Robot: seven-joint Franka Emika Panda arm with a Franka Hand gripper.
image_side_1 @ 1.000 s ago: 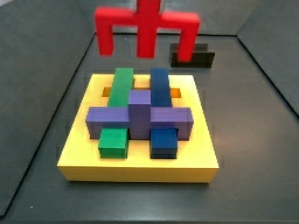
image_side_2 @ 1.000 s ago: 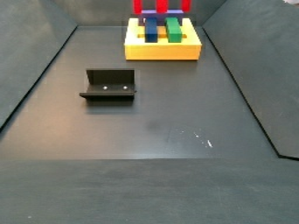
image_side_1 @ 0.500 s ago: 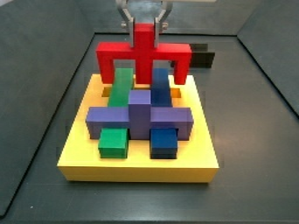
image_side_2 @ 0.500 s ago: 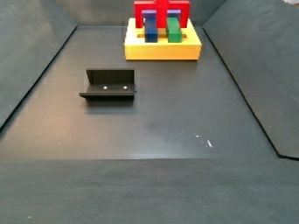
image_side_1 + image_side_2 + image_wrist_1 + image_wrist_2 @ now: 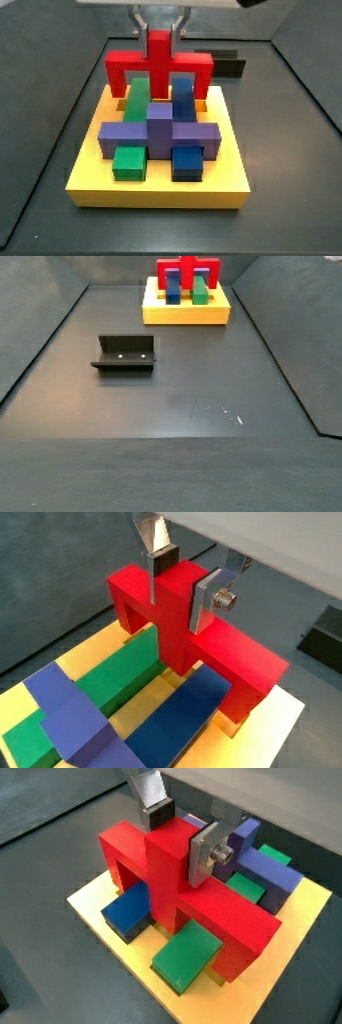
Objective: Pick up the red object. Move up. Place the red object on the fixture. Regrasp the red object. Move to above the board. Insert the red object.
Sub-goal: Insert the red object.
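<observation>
A dark grey floor (image 5: 174, 406) with low dark walls fills the scene, and a thick yellow board (image 5: 160, 185) sits at one end of it. In a side view the board (image 5: 187, 313) lies at the far end, well apart from the fixture (image 5: 124, 354), a small dark bracket that stands alone on the bare floor nearer the camera. On the board rest a long green block (image 5: 139, 97) and a long blue block (image 5: 182, 97) side by side, with a purple cross-shaped block (image 5: 160, 132) lying across them, and their ends showing at the near edge. The gripper (image 5: 160, 28) hangs directly above the far part of the board, its flat silver fingers (image 5: 206, 597) pressed against either side of the upright stem of the red object (image 5: 159, 68), so it is clamped on that piece. The red object is a wide arch with a central stem, and its two outer legs reach down on either side of the green and blue blocks; whether the legs touch the board cannot be told. In both wrist views the red object (image 5: 181, 627) (image 5: 167, 888) straddles the green block (image 5: 120, 677) and the blue block (image 5: 194, 717), with the purple block (image 5: 67, 712) close by. In a side view the red object (image 5: 187, 276) stands over the board's blocks.
</observation>
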